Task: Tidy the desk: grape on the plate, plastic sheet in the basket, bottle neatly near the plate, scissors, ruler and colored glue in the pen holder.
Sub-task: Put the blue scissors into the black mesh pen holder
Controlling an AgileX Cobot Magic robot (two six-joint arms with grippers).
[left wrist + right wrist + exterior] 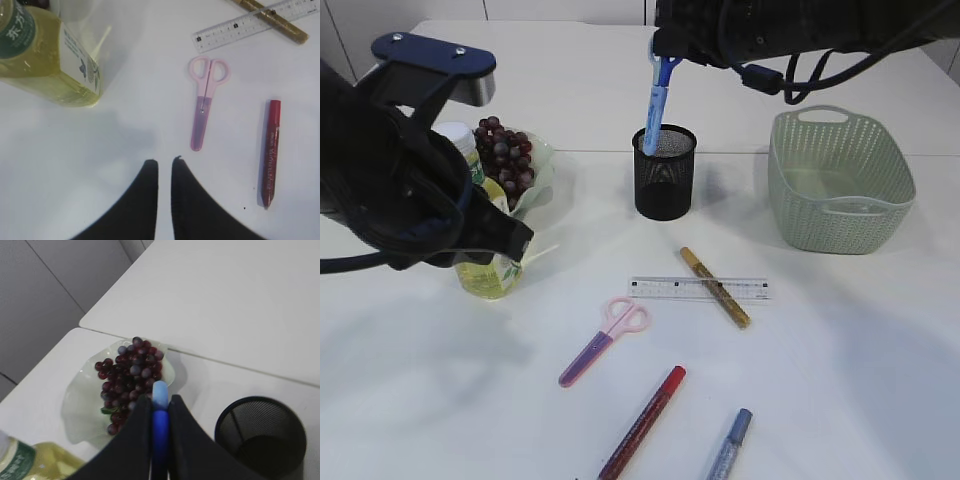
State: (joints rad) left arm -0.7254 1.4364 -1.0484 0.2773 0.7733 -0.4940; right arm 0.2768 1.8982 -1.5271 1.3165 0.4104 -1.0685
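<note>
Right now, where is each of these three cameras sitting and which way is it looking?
Exterior view: in front of the desk, slanting down; both arms show, the right gripper lowering blue scissors into the pen holder.
Left wrist view: above the desk, looking down past the left gripper at the scissors.
Right wrist view: above the desk, looking past its fingers at the grapes.
Both wrist views share the bottle.

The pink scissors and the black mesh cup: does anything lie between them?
Only the clear ruler; the exterior view shows it between scissors and pen holder.
</note>
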